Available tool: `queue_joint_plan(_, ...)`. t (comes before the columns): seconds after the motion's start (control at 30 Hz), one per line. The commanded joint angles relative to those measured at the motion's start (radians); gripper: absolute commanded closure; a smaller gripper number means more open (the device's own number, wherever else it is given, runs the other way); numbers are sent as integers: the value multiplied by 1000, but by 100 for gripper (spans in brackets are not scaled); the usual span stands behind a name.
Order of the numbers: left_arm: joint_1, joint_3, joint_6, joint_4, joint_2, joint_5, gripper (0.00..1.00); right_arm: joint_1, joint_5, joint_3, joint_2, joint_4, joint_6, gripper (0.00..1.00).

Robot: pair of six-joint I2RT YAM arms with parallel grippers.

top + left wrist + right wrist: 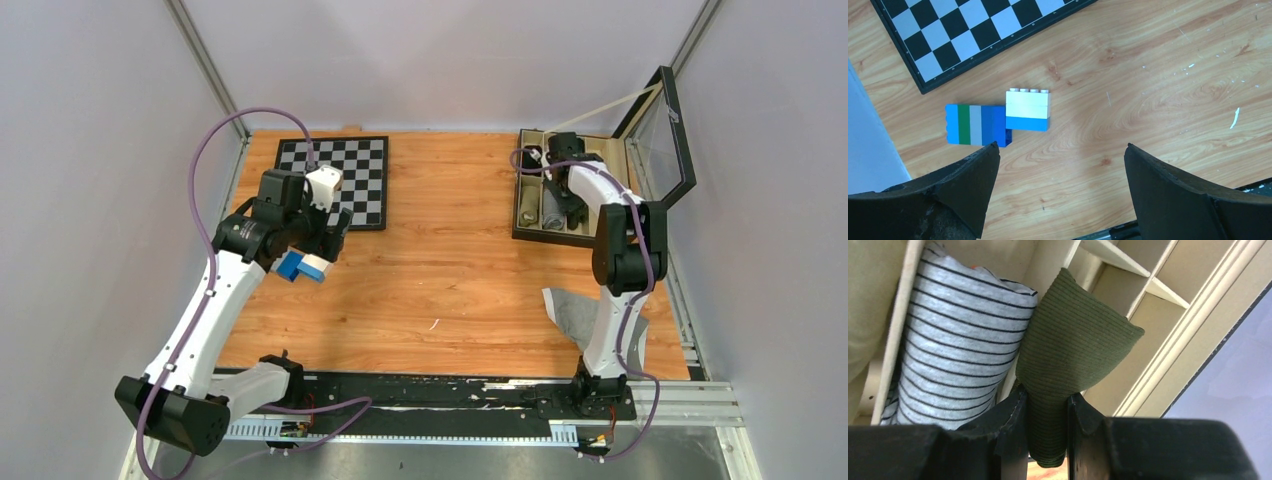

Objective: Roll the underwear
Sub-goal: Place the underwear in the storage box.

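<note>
A rolled dark green underwear (1073, 340) is pinched between the fingers of my right gripper (1047, 400), which is shut on it. It stands in a compartment of the beige organizer box (1168, 340), beside a rolled grey striped underwear (953, 340). From above, the right gripper (565, 165) reaches down into the box (531, 236) at the back right. A flat grey underwear (575, 315) lies on the table by the right arm's base. My left gripper (1062, 147) hangs open over bare wood, holding nothing.
A chessboard (350, 180) lies at the back left. Blue and white toy bricks (1028, 110) and a striped brick stack (975, 125) sit just beyond the left fingertips. The box's glass lid (660, 130) stands open at the right wall.
</note>
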Motion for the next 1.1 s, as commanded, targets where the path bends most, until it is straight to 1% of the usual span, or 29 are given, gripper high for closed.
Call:
queue_joint_plan(0.0, 14, -6, 8, 13, -20, 36, 0, 0, -37, 54, 53, -38, 83, 100)
queue_joint_plan(0.13, 19, -5, 7, 9, -20, 51, 0, -28, -115, 65, 69, -55, 139, 100)
queue_joint_plan(0.17, 19, -5, 7, 7, -21, 54, 0, -44, -163, 74, 73, -67, 159, 100)
queue_joint_plan(0.23, 22, -8, 6, 7, -24, 54, 0, -78, -307, 86, 79, -93, 188, 100)
queue_joint_plan(0.27, 24, -13, 7, 8, -24, 50, 0, -99, -333, 85, 82, -97, 195, 100)
queue_joint_plan(0.3, 25, -15, 9, 8, -24, 48, 0, -110, -399, 81, 85, -101, 201, 100)
queue_joint_plan(0.4, 28, -24, 9, 12, -24, 58, 0, -125, -459, 57, 79, -99, 202, 98)
queue_joint_plan(0.5, 32, -45, 3, 28, -26, 81, 0, -127, -475, 43, 78, -108, 204, 89)
queue_joint_plan(0.57, 41, -64, -12, 40, -26, 86, 0, -127, -485, 46, 80, -129, 201, 85)
queue_joint_plan(0.63, 50, -81, -27, 38, -19, 100, 0, -128, -488, 44, 55, -140, 199, 75)
queue_joint_plan(0.7, 54, -96, -47, 31, -11, 96, 0, -130, -480, 32, 7, -139, 199, 59)
queue_joint_plan(0.73, 56, -103, -50, 34, -10, 107, 0, -130, -476, 27, -18, -138, 198, 52)
queue_joint_plan(0.8, 60, -106, -42, 36, -5, 149, 0, -130, -471, 17, -63, -141, 192, 45)
queue_joint_plan(0.97, 80, -71, -39, 19, -8, 236, 0, -131, -485, 6, -146, -172, 198, 43)
queue_joint_plan(1.07, 84, -75, -30, 13, -21, 275, 1, -134, -496, 22, -194, -206, 205, 43)
